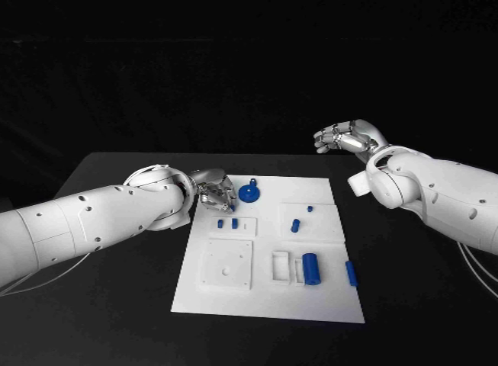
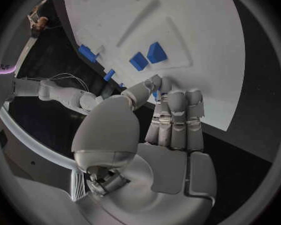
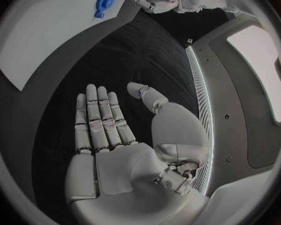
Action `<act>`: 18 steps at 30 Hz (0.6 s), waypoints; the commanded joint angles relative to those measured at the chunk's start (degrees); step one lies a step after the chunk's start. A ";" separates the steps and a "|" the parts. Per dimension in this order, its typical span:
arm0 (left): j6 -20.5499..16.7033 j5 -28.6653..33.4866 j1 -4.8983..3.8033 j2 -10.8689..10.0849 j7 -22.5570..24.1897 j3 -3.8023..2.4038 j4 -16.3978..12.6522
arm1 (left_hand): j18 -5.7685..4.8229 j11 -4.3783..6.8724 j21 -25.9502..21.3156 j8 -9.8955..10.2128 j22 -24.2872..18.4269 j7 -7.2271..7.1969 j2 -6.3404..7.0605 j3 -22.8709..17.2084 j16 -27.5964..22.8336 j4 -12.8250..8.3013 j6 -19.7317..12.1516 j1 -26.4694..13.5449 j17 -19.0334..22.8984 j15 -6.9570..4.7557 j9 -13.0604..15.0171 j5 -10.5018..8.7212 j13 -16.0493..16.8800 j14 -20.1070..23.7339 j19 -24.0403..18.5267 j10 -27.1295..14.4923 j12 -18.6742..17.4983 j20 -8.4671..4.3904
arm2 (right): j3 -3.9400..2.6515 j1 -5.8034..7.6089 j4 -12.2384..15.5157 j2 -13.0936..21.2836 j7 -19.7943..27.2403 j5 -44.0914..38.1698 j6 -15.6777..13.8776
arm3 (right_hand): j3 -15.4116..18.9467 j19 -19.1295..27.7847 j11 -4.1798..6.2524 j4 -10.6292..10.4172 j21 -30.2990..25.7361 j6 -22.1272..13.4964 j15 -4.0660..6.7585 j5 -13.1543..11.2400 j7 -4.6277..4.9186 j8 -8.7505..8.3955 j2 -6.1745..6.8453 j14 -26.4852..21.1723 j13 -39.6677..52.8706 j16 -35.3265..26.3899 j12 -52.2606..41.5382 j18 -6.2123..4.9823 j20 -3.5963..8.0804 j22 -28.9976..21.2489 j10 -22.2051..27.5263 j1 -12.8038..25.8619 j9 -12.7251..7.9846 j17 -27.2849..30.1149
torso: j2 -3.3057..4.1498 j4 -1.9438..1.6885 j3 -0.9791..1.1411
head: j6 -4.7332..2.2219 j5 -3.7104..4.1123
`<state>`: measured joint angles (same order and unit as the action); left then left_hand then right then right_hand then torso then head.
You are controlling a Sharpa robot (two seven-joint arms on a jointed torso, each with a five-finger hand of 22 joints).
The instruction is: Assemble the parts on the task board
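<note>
Nearest me: task board (image 1: 265, 301) on worktop (image 1: 117, 171), blue parts (image 1: 310, 268) loose across it. My left hand (image 1: 216, 191) hovered over its far corner, fingers curled, together, holding a small blue part. Right hand (image 1: 348, 137) spread, parked clear.
</note>
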<state>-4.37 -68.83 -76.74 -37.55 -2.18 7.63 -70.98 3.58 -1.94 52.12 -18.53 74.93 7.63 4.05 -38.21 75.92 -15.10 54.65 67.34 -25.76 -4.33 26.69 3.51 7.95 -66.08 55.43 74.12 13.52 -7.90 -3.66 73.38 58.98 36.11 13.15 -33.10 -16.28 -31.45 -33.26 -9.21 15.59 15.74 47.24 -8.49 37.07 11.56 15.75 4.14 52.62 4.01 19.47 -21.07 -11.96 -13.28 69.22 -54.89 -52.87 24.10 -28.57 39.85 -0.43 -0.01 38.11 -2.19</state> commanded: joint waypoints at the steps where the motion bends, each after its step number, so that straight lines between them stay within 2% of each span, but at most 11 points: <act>1: -0.20 1.31 0.30 0.23 0.13 0.14 -0.33 | 1.14 -0.29 0.40 0.75 1.17 0.18 0.60 -0.17 0.33 -0.23 -1.22 0.30 -0.11 0.14 -0.38 -0.30 0.06 -0.19 0.11 -0.23 -0.25 -1.94 | -0.03 0.00 0.20 -0.06 0.71 0.12 0.48 | 0.31 -0.24 -0.22 -0.08 -0.20 -0.41 0.00 0.40 -0.02 0.37 -0.37 -0.09 -0.07 0.22 0.00 -0.78 -0.31 -0.08 0.15 0.00 -0.09 -0.06 | 0.02 0.13 -0.01 | 0.04 -0.08; 6: -0.66 1.31 0.30 0.12 0.39 0.14 -0.28 | 1.26 -0.37 0.66 1.73 1.16 0.31 1.32 0.08 0.47 -0.33 -3.17 0.61 -0.17 0.23 -0.94 -0.42 0.17 -0.04 0.07 -0.27 -0.51 -1.83 | -0.03 0.00 0.16 -0.04 0.54 0.12 0.63 | 0.37 -0.23 -0.23 -0.08 -0.23 -0.43 -0.01 0.44 -0.01 0.37 -0.36 -0.11 -0.07 0.21 0.01 -0.79 -0.32 -0.08 0.16 0.04 -0.11 -0.06 | 0.07 0.12 0.00 | 0.05 -0.08; 18: -1.34 1.38 0.30 0.15 0.85 0.13 -0.08 | 1.29 0.01 1.02 1.94 1.13 0.08 2.92 0.37 0.77 -0.48 -4.01 0.93 -0.27 -0.11 -1.24 0.11 0.74 0.04 -0.02 1.01 0.06 -1.89 | -0.03 0.00 0.36 0.17 -0.18 -0.44 1.84 | 1.28 0.63 -0.49 0.18 -0.93 -1.23 -0.40 0.66 0.29 0.10 -0.08 -1.01 -0.14 -0.26 0.45 -0.61 -0.48 0.05 0.97 0.31 -0.46 0.12 | -0.03 0.04 0.04 | 0.04 -0.15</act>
<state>-4.61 -68.04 -76.44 -37.60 -2.24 7.83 -70.88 3.60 -1.93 52.80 -16.81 74.92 7.76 6.36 -37.97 76.37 -15.34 50.87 68.18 -25.96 -4.33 25.52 3.27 8.59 -66.08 55.50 74.89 13.33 -7.96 -3.66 73.39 59.19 36.26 12.86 -33.15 -15.58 -30.39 -32.93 -9.74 15.81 14.96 46.39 -8.91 37.56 11.98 15.75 4.14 51.92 3.93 19.47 -20.78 -11.96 -13.60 69.22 -54.37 -52.87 23.67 -28.49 39.86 -0.36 -0.01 38.19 -2.27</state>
